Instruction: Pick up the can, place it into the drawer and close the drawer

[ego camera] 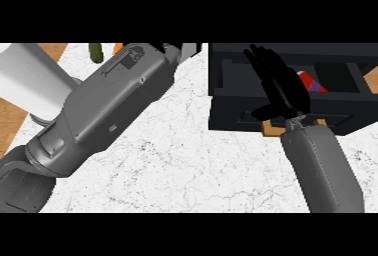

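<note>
From my station I see the can [312,83], red with a blue and white patch, lying inside the open drawer [347,75] of the dark cabinet at the right of the counter [192,165]; it sits just right of my right hand [279,82] and is partly hidden behind its fingers, and I cannot tell whether they touch it. That right hand stretches up over the drawer with its fingers straight and slightly spread, wrapped round nothing, the thumb jutting left near the drawer's front panel [244,117]. Its grey forearm rises from the lower right edge, crossing a tan handle [275,131] below the drawer front. The can is the only thing I can make out in the drawer. My left forearm runs diagonally from the lower left to the top centre, and the left hand [177,50] is mostly cut off by the view's top edge, so I cannot tell how its fingers stand. Beside it lie a green vegetable [95,52] and something orange [117,48].
</note>
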Action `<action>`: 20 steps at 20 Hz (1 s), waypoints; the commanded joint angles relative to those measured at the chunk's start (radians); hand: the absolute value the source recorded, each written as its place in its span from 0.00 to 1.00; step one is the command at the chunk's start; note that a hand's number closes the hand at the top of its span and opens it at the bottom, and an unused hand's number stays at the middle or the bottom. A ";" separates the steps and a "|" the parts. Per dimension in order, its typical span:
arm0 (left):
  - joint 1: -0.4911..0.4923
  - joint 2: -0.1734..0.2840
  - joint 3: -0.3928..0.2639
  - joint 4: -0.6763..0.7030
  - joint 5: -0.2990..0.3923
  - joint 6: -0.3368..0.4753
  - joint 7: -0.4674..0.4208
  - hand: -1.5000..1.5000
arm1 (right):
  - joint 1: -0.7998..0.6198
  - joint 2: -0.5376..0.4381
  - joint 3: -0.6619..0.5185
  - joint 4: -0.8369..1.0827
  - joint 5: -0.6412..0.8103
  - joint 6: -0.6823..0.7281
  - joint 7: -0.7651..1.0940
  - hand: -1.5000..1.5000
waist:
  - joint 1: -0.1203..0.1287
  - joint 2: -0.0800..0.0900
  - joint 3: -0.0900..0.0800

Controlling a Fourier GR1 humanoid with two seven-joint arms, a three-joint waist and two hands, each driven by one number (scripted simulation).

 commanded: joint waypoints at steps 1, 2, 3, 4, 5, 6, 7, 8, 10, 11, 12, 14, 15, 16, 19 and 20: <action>0.054 0.027 -0.011 -0.078 -0.028 0.019 0.020 0.00 | -0.101 0.006 -0.033 0.248 0.053 -0.113 -0.010 0.00 | 0.008 0.003 0.001; 0.041 0.073 -0.005 -0.079 -0.041 0.009 0.044 0.00 | -0.086 0.011 -0.028 0.263 0.056 -0.165 -0.044 0.00 | -0.004 0.002 0.001; 0.042 0.096 -0.001 -0.119 -0.036 0.014 0.076 0.00 | -0.086 -0.007 -0.031 0.298 0.073 -0.167 -0.040 0.00 | 0.000 0.000 0.001; 0.059 0.090 -0.008 -0.111 -0.043 0.006 0.069 0.00 | -0.116 -0.019 -0.054 0.370 0.077 -0.223 -0.062 0.00 | 0.005 0.005 0.001; 0.051 0.089 -0.008 -0.121 -0.050 0.022 0.084 0.00 | -0.132 0.037 -0.026 0.401 0.124 -0.266 -0.006 0.00 | 0.004 0.004 0.001; 0.102 0.067 -0.012 -0.154 -0.055 0.024 0.052 0.00 | -0.138 0.008 -0.062 0.442 0.099 -0.294 -0.044 0.00 | 0.005 0.005 0.001; 0.075 0.073 0.005 -0.130 -0.056 0.013 0.047 0.00 | -0.172 0.025 -0.058 0.496 0.128 -0.335 -0.026 0.00 | 0.008 0.012 0.001; 0.118 0.128 -0.004 -0.191 -0.059 0.012 0.078 0.00 | -0.170 0.011 -0.068 0.499 0.123 -0.322 -0.023 0.00 | 0.012 0.003 0.001; 0.090 0.153 0.012 -0.151 -0.064 -0.045 0.071 0.00 | -0.222 0.013 -0.097 0.569 0.125 -0.401 -0.032 0.00 | 0.015 0.016 0.002; 0.103 0.159 -0.012 -0.221 -0.061 -0.010 0.132 0.00 | -0.216 0.004 -0.101 0.596 0.129 -0.418 -0.043 0.00 | 0.026 0.008 0.002; 0.138 0.164 0.000 -0.243 -0.072 0.010 0.106 0.00 | -0.244 -0.003 -0.108 0.613 0.127 -0.422 -0.050 0.00 | 0.018 0.006 0.001; 0.134 0.170 0.004 -0.246 -0.076 -0.003 0.113 0.00 | -0.263 0.010 -0.115 0.670 0.153 -0.479 -0.025 0.00 | 0.023 0.011 0.001; 0.127 0.171 0.027 -0.238 -0.070 -0.005 0.117 0.00 | -0.297 0.019 -0.117 0.689 0.150 -0.469 -0.026 0.00 | 0.013 0.011 0.001; 0.158 0.178 -0.001 -0.272 -0.089 0.019 0.123 0.00 | -0.300 0.003 -0.137 0.701 0.138 -0.499 -0.040 0.00 | 0.020 0.009 0.001; 0.185 0.207 0.018 -0.313 -0.079 -0.015 0.130 0.00 | -0.372 -0.030 -0.176 0.779 0.123 -0.516 -0.060 0.00 | 0.039 0.015 0.001; 0.168 0.193 0.037 -0.250 -0.083 -0.025 0.113 0.00 | -0.378 -0.015 -0.170 0.800 0.137 -0.568 -0.065 0.00 | 0.024 0.024 0.002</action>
